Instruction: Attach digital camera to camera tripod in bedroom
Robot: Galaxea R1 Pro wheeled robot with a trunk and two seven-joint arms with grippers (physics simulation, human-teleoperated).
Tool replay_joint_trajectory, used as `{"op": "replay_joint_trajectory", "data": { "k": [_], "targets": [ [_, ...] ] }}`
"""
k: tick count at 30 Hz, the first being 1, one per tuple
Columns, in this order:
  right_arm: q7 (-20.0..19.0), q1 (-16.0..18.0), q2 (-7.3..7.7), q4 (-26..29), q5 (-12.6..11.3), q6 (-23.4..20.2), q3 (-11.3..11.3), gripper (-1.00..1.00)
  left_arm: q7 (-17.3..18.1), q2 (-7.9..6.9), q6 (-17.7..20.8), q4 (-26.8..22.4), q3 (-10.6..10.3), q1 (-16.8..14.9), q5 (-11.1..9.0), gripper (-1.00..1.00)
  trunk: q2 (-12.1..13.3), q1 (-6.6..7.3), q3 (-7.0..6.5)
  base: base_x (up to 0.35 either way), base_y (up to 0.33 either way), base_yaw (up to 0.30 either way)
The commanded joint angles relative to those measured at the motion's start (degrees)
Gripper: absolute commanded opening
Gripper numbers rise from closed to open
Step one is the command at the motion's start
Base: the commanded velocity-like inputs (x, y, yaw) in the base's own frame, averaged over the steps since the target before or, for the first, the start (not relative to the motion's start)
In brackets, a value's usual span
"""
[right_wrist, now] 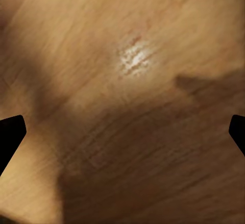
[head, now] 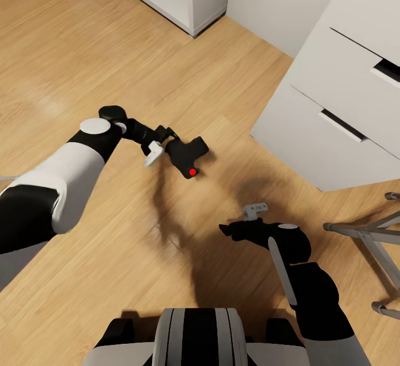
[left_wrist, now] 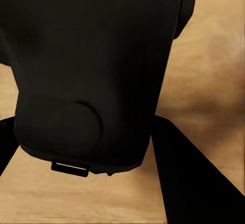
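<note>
Left gripper [head: 166, 146] grasps the camera [head: 188, 155], held above the plank floor [head: 83, 66], red dot facing up; the left wrist view shows the camera body [left_wrist: 92, 71] between the dark fingers. Right gripper [head: 244, 219] is spread apart and empty over bare floor [right_wrist: 122, 81]. Grey legs [head: 366, 235] at the floor's right edge, beside the drawer chest [head: 339, 105], may be the tripod; cannot confirm. Judgement: pickup done; carrying over and mounting remain.

The digital camera [left_wrist: 97, 66] sits clamped between the left end effector's fingers [left_wrist: 189, 183], above wood floor [left_wrist: 214, 71].
</note>
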State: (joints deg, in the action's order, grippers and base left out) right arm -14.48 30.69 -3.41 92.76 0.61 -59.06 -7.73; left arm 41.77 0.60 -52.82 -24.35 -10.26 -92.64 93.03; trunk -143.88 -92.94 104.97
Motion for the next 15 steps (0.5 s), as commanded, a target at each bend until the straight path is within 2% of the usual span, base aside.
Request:
{"op": "replay_joint_trajectory", "data": {
  "k": [1,2,6,8,10,13,15],
  "targets": [
    [-0.1,0.0,-0.01,0.1,0.1,-0.3,0.0,1.0,0.2,-0.01,-0.2,-0.1,-0.1,0.0,0.0,-1.0,0.0,0.0,0.03,0.0,0.0,0.0],
    [-0.1,0.0,-0.02,0.1,0.1,-0.3,0.0,1.0,1.1,-0.11,-0.2,-0.2,2.6,-0.3,-0.1,-1.0,0.0,0.0,0.03,0.0,0.0,0.0],
    [-0.1,0.1,-0.02,0.1,0.1,-0.3,0.0,1.0,2.1,-0.27,0.1,-0.3,8.4,-0.5,-0.5,-1.0,0.0,0.0,0.03,0.0,0.0,0.0],
    [-0.1,0.1,-0.02,0.1,0.1,-0.3,0.0,1.0,2.1,-0.29,1.0,-0.3,13.1,-0.6,-0.7,-1.0,0.0,0.0,0.03,0.0,0.0,0.0],
    [-0.1,0.1,-0.02,0.1,0.1,-0.3,0.0,1.0,2.1,-0.29,2.8,-0.3,19.9,-0.4,-0.9,-1.0,0.0,0.0,0.03,0.0,0.0,0.0],
    [-0.1,0.1,-0.02,0.1,0.1,-0.3,0.0,1.0,2.1,-0.15,6.2,-0.4,31.6,-0.2,-1.0,-1.0,0.0,0.0,0.03,0.0,0.0,0.0],
    [-0.1,0.1,-0.02,0.1,0.1,-0.3,0.0,1.0,2.1,-0.03,8.2,-0.6,37.5,0.1,-0.7,-1.0,0.0,0.0,0.03,0.0,0.0,0.0]
  ]
}}
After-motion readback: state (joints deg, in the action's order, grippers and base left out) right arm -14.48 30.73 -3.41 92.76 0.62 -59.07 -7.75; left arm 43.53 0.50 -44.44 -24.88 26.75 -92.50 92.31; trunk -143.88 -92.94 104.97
